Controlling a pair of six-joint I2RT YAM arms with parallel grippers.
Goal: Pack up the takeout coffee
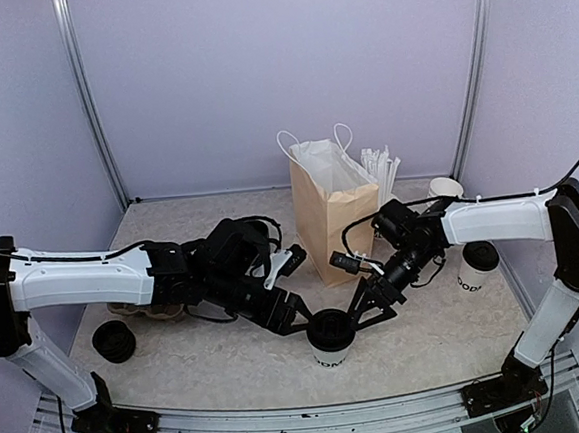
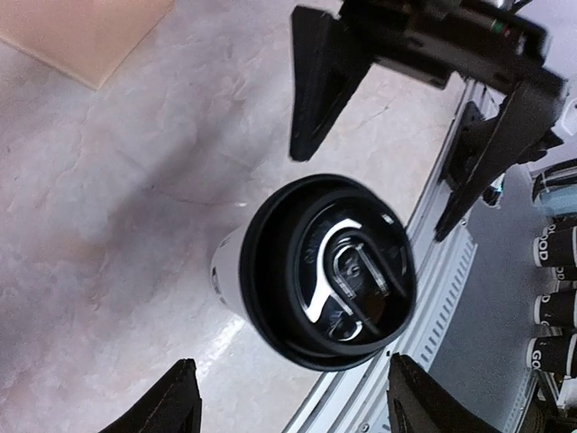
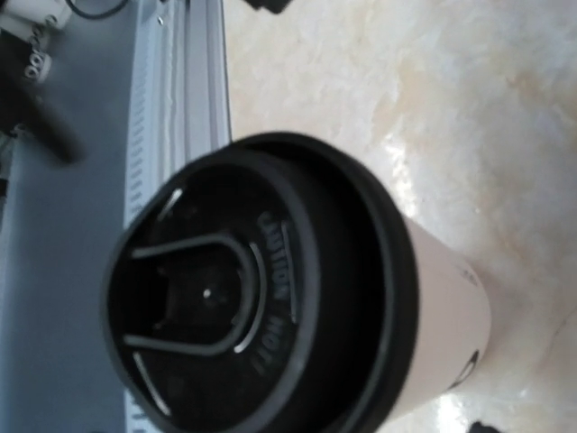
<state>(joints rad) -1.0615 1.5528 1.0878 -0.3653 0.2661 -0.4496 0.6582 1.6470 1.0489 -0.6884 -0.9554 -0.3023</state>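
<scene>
One takeout coffee [image 1: 331,338], a white cup with a black lid and black lettering, stands upright near the table's front edge between both grippers. My left gripper [image 1: 296,321] is open on its left; in the left wrist view the cup [image 2: 315,271] sits just beyond the spread fingertips [image 2: 171,401], untouched. My right gripper [image 1: 373,310] is open on the cup's right, and its two fingers [image 2: 320,81] stand apart above the lid. The lid [image 3: 243,298] fills the right wrist view. A second takeout coffee [image 1: 477,265] stands at the right.
A brown paper bag [image 1: 327,213] with white handles stands open behind the cup. Straws [image 1: 380,169] and a lidless white cup [image 1: 446,188] are beyond it. A loose black lid [image 1: 114,341] lies at the left. The metal front rail [image 2: 442,298] runs close beside the cup.
</scene>
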